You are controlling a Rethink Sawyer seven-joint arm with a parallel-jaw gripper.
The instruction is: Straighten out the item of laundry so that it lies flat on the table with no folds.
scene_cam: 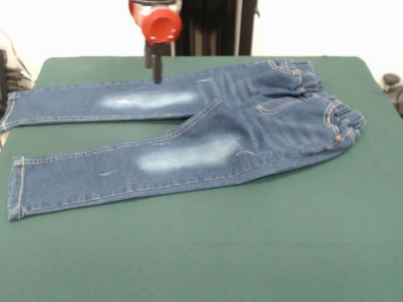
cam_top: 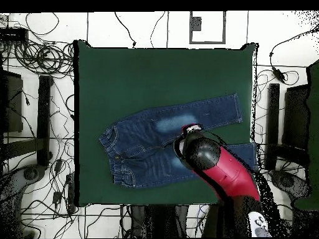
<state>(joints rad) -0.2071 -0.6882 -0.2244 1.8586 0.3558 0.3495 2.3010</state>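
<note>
On the green table [scene_cam: 264,251], a small pair of blue denim jeans [scene_cam: 208,138] lies spread out, waistband toward the right edge of the front view and both legs running left. The gathered elastic waistband [scene_cam: 327,100] is bunched and partly doubled over itself; the two legs lie apart and mostly flat, each with a faded whitish thigh patch. The cuff of the lower leg [scene_cam: 16,189] sits near the left edge of the table. In the overhead view the jeans [cam_top: 149,140] lie roughly mid-table, with the red arm [cam_top: 227,174] covering part of one leg.

The gripper [scene_cam: 155,69] hangs over the far leg, just beside its whitish patch, dark fingertips pointing down below the red wrist piece. Whether it touches the denim: cannot tell. Fingers appear as two narrow dark bars; claw opening cannot be told from either view.

No containers on the table.
</note>
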